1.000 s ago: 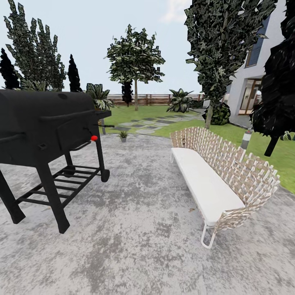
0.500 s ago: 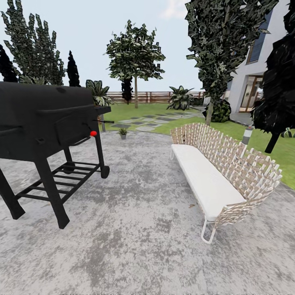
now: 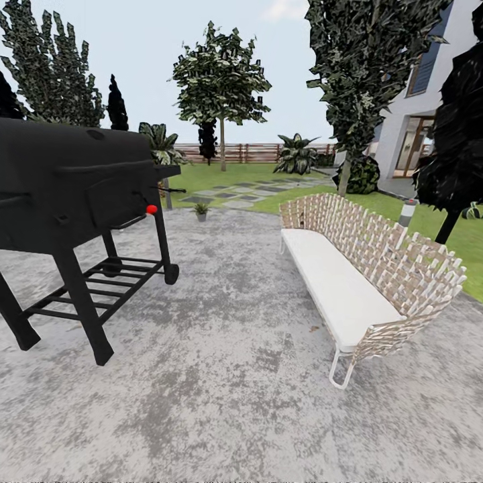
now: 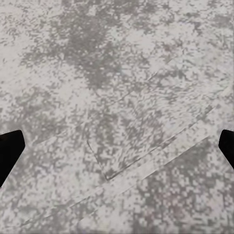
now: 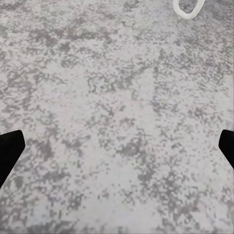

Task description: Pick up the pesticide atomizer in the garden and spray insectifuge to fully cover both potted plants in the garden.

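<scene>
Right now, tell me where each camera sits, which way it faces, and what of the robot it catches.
Head view: on the robot's head, facing forward over the patio at the grill, bench, a potted plant and the lawn beyond.
Left wrist view: on the left arm, looking down at the paving; the left tool has dark fingertips at both edges, wide apart.
Right wrist view: on the right arm, looking down at paving and a white bench leg; the right tool is open too.
Shared: all three see the grey patio.
</scene>
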You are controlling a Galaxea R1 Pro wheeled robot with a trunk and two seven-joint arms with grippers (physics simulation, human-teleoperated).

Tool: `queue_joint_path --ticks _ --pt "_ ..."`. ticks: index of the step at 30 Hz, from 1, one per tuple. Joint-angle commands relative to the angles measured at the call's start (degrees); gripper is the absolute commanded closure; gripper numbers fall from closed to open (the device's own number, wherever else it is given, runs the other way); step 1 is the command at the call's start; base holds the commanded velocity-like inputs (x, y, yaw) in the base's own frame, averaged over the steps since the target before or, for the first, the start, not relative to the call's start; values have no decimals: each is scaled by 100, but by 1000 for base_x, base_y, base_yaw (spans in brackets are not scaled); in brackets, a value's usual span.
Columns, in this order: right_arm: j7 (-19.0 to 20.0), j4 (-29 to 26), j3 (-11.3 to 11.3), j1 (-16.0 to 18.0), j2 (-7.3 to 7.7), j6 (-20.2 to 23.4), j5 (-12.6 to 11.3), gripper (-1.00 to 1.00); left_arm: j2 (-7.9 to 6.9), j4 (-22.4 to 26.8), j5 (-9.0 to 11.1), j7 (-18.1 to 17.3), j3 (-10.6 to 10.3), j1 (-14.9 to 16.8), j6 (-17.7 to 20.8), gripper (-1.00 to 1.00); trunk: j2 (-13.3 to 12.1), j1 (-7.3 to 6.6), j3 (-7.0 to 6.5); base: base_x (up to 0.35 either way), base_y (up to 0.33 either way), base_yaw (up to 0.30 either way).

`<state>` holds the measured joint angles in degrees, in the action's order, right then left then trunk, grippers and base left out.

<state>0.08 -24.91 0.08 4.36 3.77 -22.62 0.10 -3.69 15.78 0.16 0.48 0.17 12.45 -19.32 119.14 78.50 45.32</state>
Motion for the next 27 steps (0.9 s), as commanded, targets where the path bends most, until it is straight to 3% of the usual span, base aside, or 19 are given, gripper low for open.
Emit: queue_joint_path --ticks 1,27 --pt "1 4 1 3 1 -17 2 -100 0 -4 1 5 1 3 -19 -100 44 22 33 0 0 0" --pt "1 4 1 3 1 -15 0 -100 0 -3 1 5 1 4 -19 -100 1046 571 719 0 0 0"
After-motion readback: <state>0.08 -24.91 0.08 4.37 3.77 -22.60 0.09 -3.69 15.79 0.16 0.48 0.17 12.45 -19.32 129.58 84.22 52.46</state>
